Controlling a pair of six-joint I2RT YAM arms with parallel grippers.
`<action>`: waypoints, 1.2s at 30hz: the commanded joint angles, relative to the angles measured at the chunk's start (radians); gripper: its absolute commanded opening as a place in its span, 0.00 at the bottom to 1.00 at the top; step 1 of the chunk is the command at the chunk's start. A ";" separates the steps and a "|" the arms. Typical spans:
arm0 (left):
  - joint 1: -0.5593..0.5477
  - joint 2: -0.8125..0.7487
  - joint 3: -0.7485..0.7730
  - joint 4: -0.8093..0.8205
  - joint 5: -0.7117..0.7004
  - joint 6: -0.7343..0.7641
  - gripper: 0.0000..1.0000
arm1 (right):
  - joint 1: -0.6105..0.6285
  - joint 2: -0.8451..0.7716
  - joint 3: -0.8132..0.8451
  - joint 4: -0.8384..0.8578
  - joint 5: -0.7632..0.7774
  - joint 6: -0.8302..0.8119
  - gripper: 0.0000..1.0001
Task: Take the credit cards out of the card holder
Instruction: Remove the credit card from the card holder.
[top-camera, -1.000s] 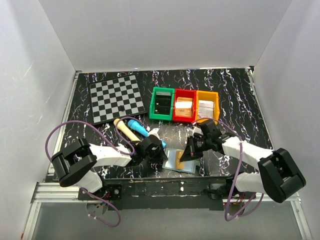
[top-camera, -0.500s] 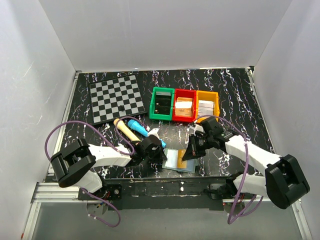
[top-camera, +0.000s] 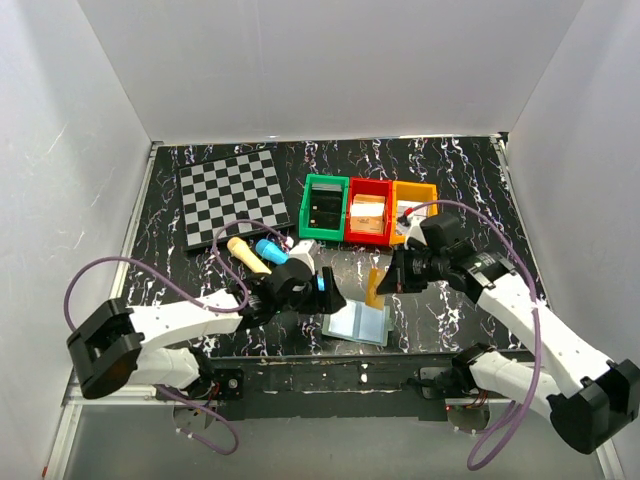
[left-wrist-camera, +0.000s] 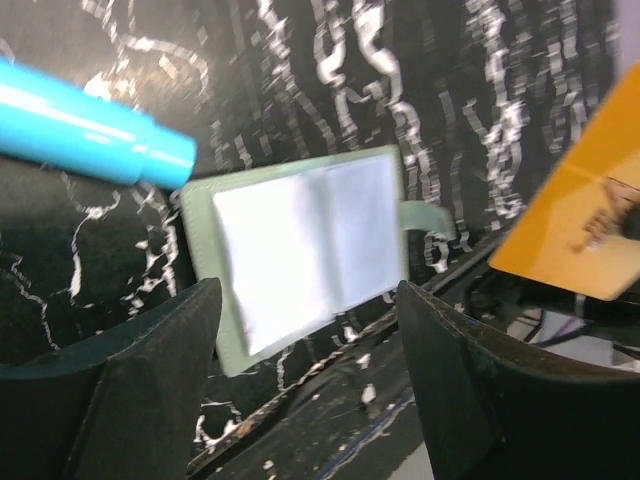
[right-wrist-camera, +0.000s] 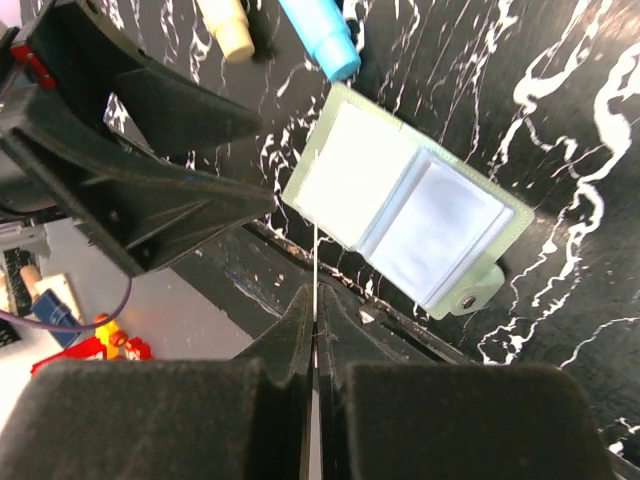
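Observation:
The card holder (top-camera: 357, 323) lies open near the table's front edge, with pale blue-grey panels (left-wrist-camera: 300, 255) and a grey-green rim and tab (right-wrist-camera: 470, 295). My right gripper (top-camera: 388, 283) is shut on an orange-yellow credit card (top-camera: 375, 286), held just above and behind the holder. That card shows edge-on between the pinched fingers (right-wrist-camera: 314, 270) and as an orange face (left-wrist-camera: 580, 215) in the left wrist view. My left gripper (top-camera: 328, 296) hovers open at the holder's left end, its fingers (left-wrist-camera: 130, 390) spread wide with nothing between them.
A blue and a pale yellow toy microphone lie left of the holder. Green (top-camera: 324, 207), red (top-camera: 368, 210) and orange (top-camera: 414, 208) bins stand behind. A checkered board (top-camera: 232, 196) lies at the back left. The table's front rail (left-wrist-camera: 330, 420) runs just below the holder.
My left gripper has opened and drawn off the holder's left edge. My right gripper has risen away from the holder with the orange card, now free of it.

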 joint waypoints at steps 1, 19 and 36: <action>-0.001 -0.106 0.064 -0.026 -0.037 0.033 0.72 | -0.005 -0.037 0.092 -0.108 0.124 -0.035 0.01; 0.069 -0.698 -0.227 0.471 0.443 0.232 0.98 | 0.096 -0.064 0.218 -0.056 -0.499 -0.245 0.01; 0.089 -0.443 -0.150 0.626 0.723 0.157 0.49 | 0.318 0.037 0.302 -0.102 -0.337 -0.271 0.01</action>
